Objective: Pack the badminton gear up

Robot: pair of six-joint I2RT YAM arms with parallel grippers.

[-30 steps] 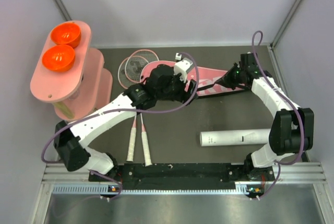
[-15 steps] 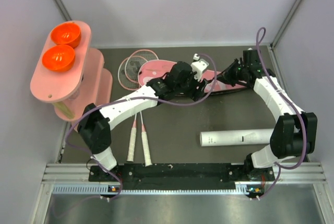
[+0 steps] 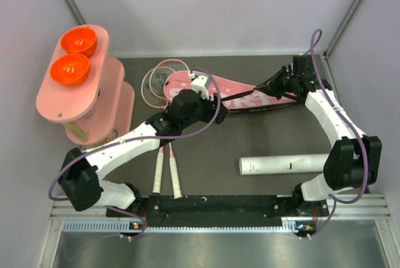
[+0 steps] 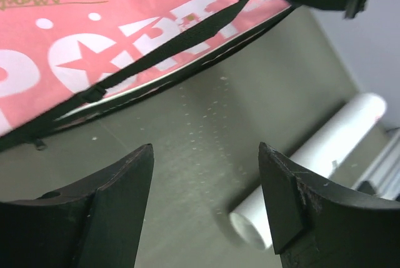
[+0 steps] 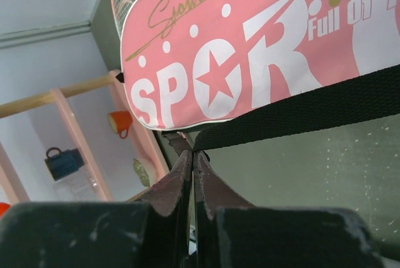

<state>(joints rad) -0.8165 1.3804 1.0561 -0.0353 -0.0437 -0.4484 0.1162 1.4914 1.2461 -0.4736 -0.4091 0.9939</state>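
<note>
The right gripper (image 5: 192, 155) is pinching shut on the black strap (image 5: 300, 109) of the pink bag (image 3: 240, 93), lying across the upper middle; the left gripper (image 4: 206, 199) is hanging wide open, holding nothing. Tugging risks the strap slipping free, or the bag dragging across the two rackets (image 3: 157, 171) at its upper-left end. Both are lying outside the bag; the tube (image 3: 284, 165), lower right, is hiding its contents
</note>
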